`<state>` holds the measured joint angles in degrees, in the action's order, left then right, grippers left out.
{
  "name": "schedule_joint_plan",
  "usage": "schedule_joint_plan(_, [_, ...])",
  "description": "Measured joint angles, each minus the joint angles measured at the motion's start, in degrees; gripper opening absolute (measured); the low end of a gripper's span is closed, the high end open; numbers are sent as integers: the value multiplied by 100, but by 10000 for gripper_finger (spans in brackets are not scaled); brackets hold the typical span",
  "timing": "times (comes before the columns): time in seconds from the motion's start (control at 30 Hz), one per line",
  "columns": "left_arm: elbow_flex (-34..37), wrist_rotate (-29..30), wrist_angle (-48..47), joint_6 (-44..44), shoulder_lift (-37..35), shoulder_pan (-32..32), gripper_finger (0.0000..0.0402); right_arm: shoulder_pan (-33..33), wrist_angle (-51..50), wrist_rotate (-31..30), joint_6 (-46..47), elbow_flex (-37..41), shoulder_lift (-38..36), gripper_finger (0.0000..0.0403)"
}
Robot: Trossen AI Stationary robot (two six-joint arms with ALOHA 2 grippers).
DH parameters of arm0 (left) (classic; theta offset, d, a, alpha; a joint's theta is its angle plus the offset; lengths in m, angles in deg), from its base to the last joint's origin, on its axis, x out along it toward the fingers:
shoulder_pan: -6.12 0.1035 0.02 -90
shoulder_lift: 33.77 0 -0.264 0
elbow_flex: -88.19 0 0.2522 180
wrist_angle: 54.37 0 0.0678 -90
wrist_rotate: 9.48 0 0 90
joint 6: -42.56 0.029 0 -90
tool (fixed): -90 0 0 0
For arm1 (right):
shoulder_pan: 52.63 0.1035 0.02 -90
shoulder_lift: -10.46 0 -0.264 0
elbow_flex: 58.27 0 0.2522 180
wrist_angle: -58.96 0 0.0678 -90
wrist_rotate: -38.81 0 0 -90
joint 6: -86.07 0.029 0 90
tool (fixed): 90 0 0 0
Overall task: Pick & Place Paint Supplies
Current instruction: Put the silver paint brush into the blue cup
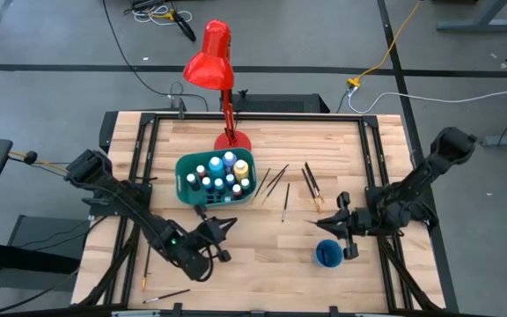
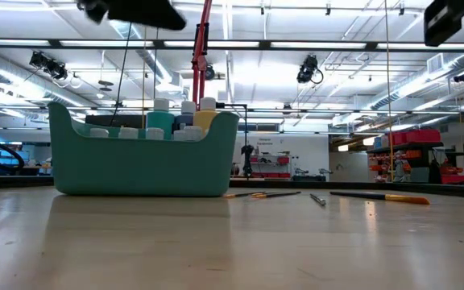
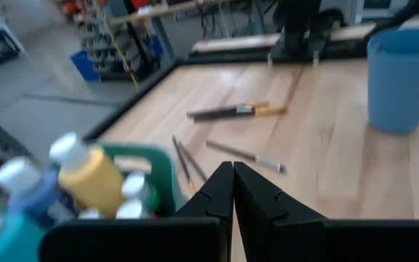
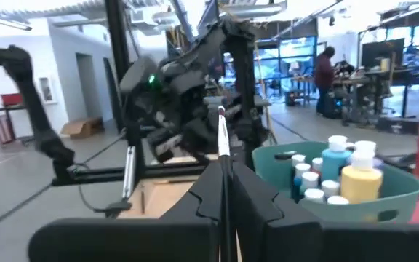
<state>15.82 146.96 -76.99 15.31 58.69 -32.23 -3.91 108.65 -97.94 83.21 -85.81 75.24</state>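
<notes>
Right hand [image 1: 324, 224] clamped on a paintbrush [image 4: 222, 138], above the table.

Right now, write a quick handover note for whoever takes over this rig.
Left end effector: shut, empty, just in front of the teal bin.
Right end effector: shut on a paintbrush, above the blue cup.
Done: paint bottles stand in the bin.
Left: loose brushes lie on the table right of the bin, two more near the front left edge; the cup has a brush in it.
</notes>
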Motion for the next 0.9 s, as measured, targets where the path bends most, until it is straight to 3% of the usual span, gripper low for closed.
schedule_joint_plan(0.17, [0, -192, 1565, 1640, 0, 344, 16, 117, 1018, 513, -298, 0, 665, 19])
schedule_joint_plan(0.3, [-2, -679, 2847, 2405, 0, 703, 16, 156, 2144, 1253, -973, -3, 1160, 19])
schedule_joint_plan(0.43, [0, -2124, 3472, 2476, 0, 1164, 16, 156, 2508, 1764, -1291, -4, 1330, 19])
schedule_joint_plan(0.63, [-5, -4485, 4124, 2940, 108, 1870, 24, 154, 2574, 1770, -1269, -4, 1328, 19])
schedule_joint_plan(0.77, [-33, -5339, 4859, 3316, 420, 2132, 65, 152, 2596, 1769, -1315, -7, 1328, 19])
schedule_joint_plan(0.9, [-308, -5597, 5241, 3679, 889, 2241, 126, 106, 2602, 1768, -1351, -59, 1322, 19])
